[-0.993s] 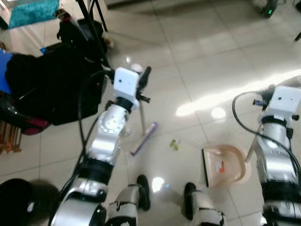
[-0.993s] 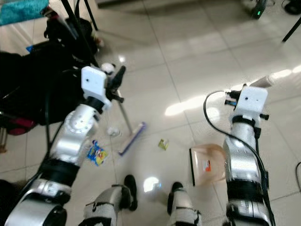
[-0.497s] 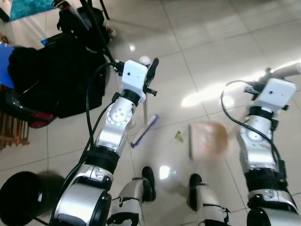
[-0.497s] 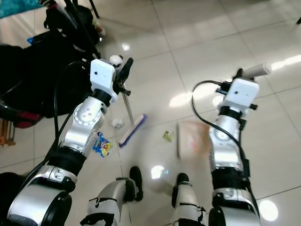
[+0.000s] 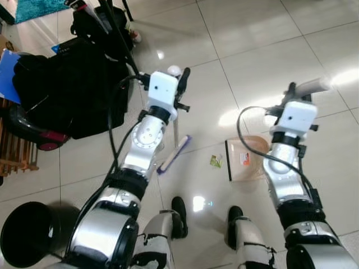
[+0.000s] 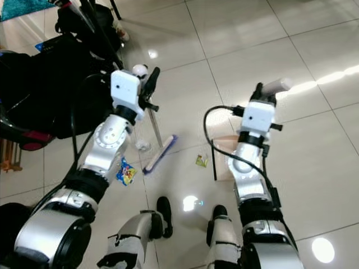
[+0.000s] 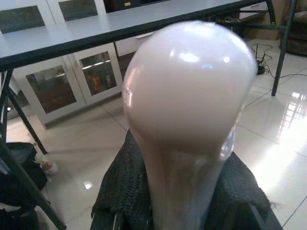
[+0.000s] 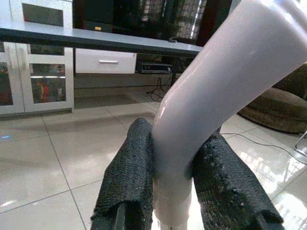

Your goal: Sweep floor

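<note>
Left gripper clamped on broom handle; broom head on tile just left of green wrapper. Right gripper clamped on dustpan handle; dustpan on floor just right of wrapper.

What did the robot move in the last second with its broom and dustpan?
The pale peach plastic dustpan, held by its handle in the right gripper, slid left across the tiles toward the small green wrapper, ending right beside it. The left gripper kept hold of the white broom handle, and the purple broom head stayed about where it was. The wrapper has not moved.
</note>
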### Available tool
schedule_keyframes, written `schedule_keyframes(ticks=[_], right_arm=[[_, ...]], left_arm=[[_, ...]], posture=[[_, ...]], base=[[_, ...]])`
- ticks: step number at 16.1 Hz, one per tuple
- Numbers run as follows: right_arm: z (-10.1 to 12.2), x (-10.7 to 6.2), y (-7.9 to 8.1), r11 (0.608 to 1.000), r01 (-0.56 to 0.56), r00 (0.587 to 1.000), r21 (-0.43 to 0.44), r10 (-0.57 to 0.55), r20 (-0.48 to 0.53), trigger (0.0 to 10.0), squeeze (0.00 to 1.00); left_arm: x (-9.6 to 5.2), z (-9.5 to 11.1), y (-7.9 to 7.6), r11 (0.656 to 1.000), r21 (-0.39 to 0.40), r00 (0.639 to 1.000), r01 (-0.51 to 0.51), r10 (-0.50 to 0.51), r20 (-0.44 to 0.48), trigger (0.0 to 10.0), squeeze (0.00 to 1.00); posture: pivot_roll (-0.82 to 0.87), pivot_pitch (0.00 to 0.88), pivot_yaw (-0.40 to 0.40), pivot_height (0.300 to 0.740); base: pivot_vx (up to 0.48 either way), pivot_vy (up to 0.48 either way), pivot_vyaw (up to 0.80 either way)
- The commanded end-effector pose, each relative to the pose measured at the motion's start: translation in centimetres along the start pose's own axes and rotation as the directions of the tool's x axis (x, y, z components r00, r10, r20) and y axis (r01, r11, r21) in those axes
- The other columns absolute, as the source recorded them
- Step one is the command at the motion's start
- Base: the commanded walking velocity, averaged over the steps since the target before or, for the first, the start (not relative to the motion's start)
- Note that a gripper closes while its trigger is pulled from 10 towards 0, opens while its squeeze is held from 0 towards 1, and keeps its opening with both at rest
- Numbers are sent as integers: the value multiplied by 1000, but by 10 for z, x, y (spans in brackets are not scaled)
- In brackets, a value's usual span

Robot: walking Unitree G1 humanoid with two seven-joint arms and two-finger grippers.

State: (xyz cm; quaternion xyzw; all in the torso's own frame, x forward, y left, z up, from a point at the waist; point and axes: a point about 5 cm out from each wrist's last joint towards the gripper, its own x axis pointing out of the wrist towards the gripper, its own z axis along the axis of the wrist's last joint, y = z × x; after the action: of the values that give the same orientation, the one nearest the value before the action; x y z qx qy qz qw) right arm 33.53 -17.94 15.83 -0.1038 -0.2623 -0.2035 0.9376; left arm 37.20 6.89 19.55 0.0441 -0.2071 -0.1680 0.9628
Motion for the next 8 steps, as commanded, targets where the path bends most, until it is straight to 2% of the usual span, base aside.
schedule_keyframes(ticks=[1, 2, 4, 6, 8], right_arm=[[-10, -14, 6, 1000, -17, 998, 2, 17, -53, 10000, 0], [-11, -16, 8, 1000, -10, 998, 11, 11, -62, 10000, 0], [-12, -24, 13, 998, 21, 996, 53, -16, -87, 10000, 0], [-13, -32, 20, 993, 57, 991, 103, -43, -128, 10000, 0], [-12, -34, 23, 987, 90, 986, 135, -70, -151, 10000, 0]], left_arm=[[-1, -3, -2, 999, -29, 1000, -25, 26, 0, 10000, 0], [1, -2, -5, 998, -47, 1000, -29, 29, 1, 10000, 0], [7, 1, -12, 986, -148, 997, -74, 76, 5, 10000, 0], [19, 13, -24, 943, -302, 989, -138, 149, 14, 10000, 0], [25, 22, -30, 923, -359, 986, -136, 161, 40, 10000, 0]], posture=[[158, 424, 174, 740], [151, 417, 177, 740], [137, 412, 175, 740], [126, 406, 167, 740], [109, 400, 160, 740]], base=[[0, 0, 0], [0, 0, 0], [0, 0, 0], [0, 0, 0], [0, 0, 0]])
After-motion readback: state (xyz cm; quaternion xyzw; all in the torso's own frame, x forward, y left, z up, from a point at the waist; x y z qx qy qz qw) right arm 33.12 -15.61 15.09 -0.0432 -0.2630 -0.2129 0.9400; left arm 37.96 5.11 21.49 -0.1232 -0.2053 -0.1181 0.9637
